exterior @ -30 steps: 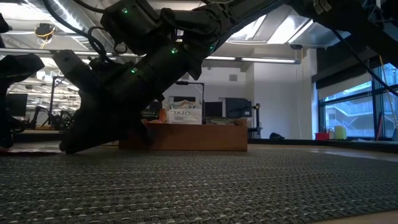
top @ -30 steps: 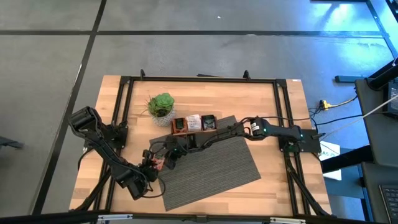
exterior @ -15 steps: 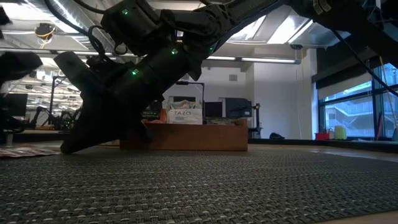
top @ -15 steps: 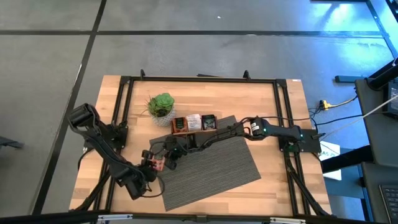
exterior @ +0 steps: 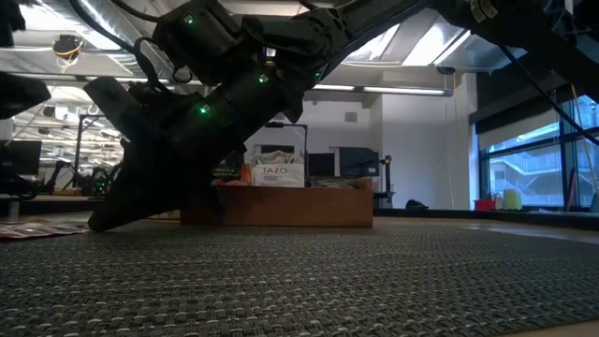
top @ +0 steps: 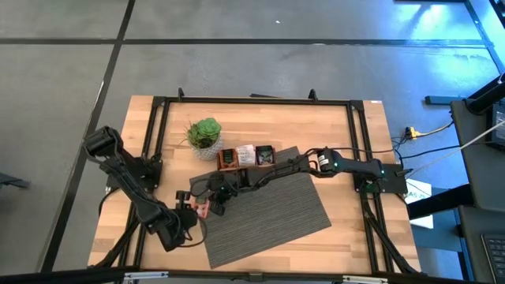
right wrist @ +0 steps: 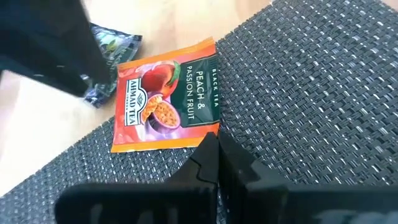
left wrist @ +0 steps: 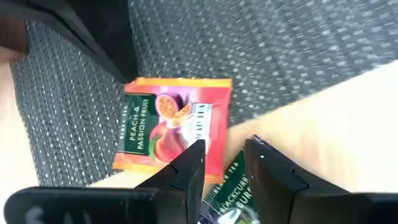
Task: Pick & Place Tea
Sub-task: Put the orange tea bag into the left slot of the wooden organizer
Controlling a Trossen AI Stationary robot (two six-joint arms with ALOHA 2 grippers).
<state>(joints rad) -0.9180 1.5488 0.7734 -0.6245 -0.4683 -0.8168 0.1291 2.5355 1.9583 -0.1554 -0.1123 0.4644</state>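
Left gripper: low over the left edge of the mat; jaws a little apart, holding nothing; tips just above the orange sachet and the dark sachet.
Dark sachet: flat on the bare wood of the desk, just beside the orange sachet, partly hidden under the left jaws; green label with white print, only part readable.
Orange sachet: flat, half on the mat and half on the wood, at the mat's left edge; print reads "Peach & Passion Fruit", black tea; seen also from above, between the two grippers.
Right gripper: stretched from the right side across the mat, low over the weave, tips just beside the orange sachet's edge; jaws pressed together, nothing between them.
Mat: grey woven, lying at an angle on the desk.
Wooden tray: past the mat's far edge, three compartments with sachets standing in them; in the low view a white sachet above its rim, probably marked "TAZO".
Potted plant: green, just beyond the tray's left end.
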